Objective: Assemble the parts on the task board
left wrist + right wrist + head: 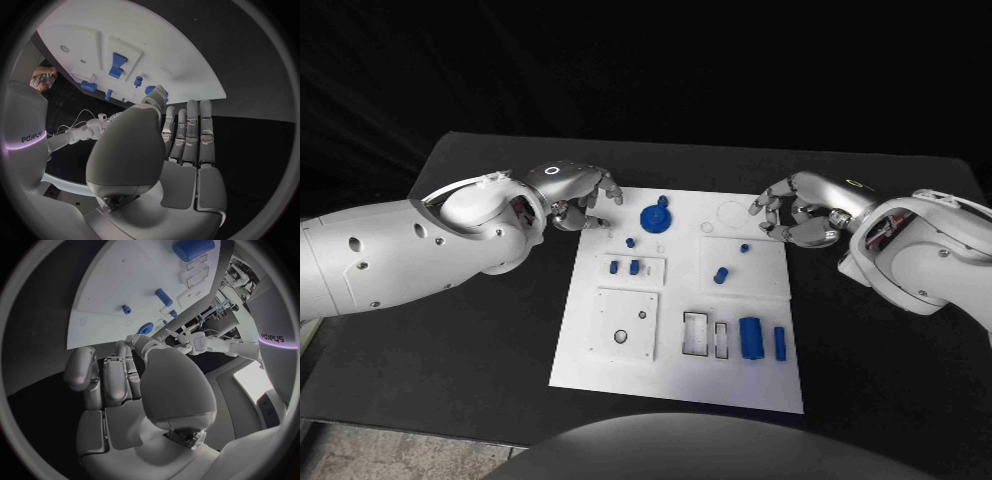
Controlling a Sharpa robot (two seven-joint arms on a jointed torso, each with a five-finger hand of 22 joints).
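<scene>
Hovering at the task board point(678, 385)'s upper corners, left hand point(577, 195) and right hand point(798, 212) are curling loosely, holding nothing; reaching inward is risking knocking the blue disc point(653, 217) askew.

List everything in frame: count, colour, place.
task board: 1, white, middle of the black table.
round disc part: 1, blue, far end of the board.
small pegs: several, blue, mid-board; exact count unclear.
cylinder parts: 2, blue, near right of the board.
rectangular slots: 2, white, left of the cylinders.
left hand: silver, at the board's far left corner, holding nothing.
right hand: silver, at the board's far right edge, holding nothing.
</scene>
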